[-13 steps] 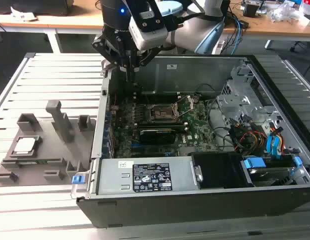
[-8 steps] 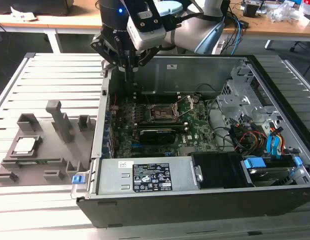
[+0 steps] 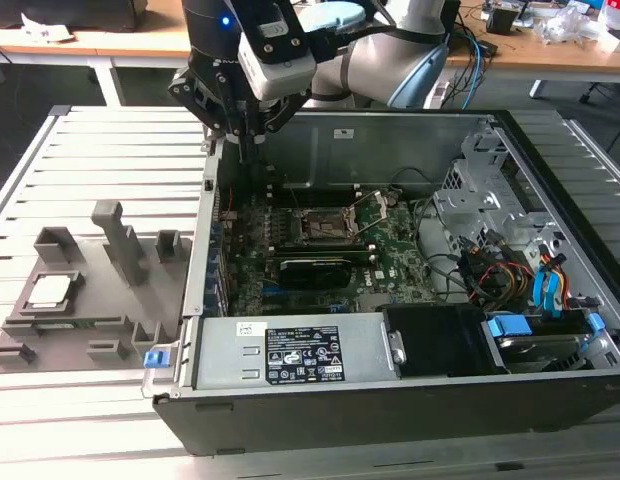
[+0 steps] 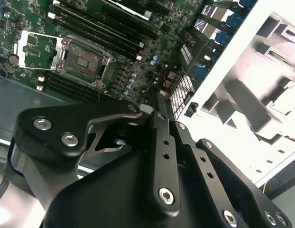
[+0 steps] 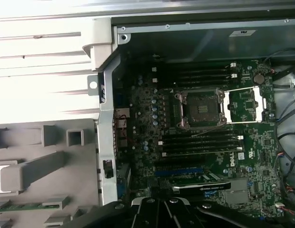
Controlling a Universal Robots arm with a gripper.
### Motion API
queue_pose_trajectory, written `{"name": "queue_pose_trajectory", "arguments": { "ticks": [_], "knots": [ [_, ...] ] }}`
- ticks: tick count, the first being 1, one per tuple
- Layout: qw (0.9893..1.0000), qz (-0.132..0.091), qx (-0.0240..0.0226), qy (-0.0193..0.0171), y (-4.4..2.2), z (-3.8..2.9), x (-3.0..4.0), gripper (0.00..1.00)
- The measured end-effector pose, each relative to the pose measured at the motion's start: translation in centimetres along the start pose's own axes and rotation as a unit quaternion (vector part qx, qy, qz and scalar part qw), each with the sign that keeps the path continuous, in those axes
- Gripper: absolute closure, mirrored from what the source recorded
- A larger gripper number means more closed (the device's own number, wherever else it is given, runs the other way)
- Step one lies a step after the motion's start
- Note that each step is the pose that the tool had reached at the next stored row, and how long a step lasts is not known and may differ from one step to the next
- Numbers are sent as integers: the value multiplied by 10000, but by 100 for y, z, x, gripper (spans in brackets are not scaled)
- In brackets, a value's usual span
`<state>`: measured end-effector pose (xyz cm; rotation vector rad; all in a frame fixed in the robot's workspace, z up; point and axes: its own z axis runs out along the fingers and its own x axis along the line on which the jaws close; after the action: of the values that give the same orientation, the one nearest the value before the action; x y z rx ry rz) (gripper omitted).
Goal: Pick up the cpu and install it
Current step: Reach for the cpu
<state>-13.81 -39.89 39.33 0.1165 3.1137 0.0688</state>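
The cpu [image 3: 50, 290], a small silver-grey square, lies in a raised pocket of the grey plastic tray [image 3: 100, 322] at the exterior view's left, outside the computer case [image 3: 390, 400]. My gripper [image 3: 248, 152] hangs over the case's back corner nearest the tray, well apart from the cpu, with its fingers together and nothing between them. In the second wrist view the gripper [image 4: 154, 102] tapers to a closed tip. The dark cpu socket [image 3: 325, 226] on the motherboard stands open with its metal frame flipped aside, and shows in both wrist views [image 4: 85, 59] [image 5: 201, 108].
The case's metal side wall [image 3: 202, 250] stands between tray and motherboard. A graphics card [image 3: 315, 270], memory slots [image 5: 200, 142], cable bundles [image 3: 490, 270] and a drive cage [image 3: 480, 200] crowd the case. Upright posts [image 3: 120, 240] rise from the tray. A slatted table [image 3: 90, 150] lies beneath.
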Motion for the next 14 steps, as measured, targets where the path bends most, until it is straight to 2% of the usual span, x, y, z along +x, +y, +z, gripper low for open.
{"name": "queue_pose_trajectory", "arguments": {
  "ticks": [4, 11, 14],
  "knots": [
    [10000, 0, 0, 0, -12, -4, 158, 89],
    [10000, 0, 0, 0, -22, -8, 298, 89],
    [10000, 1, 0, 0, -29, -10, 387, 89]
  ]
}}
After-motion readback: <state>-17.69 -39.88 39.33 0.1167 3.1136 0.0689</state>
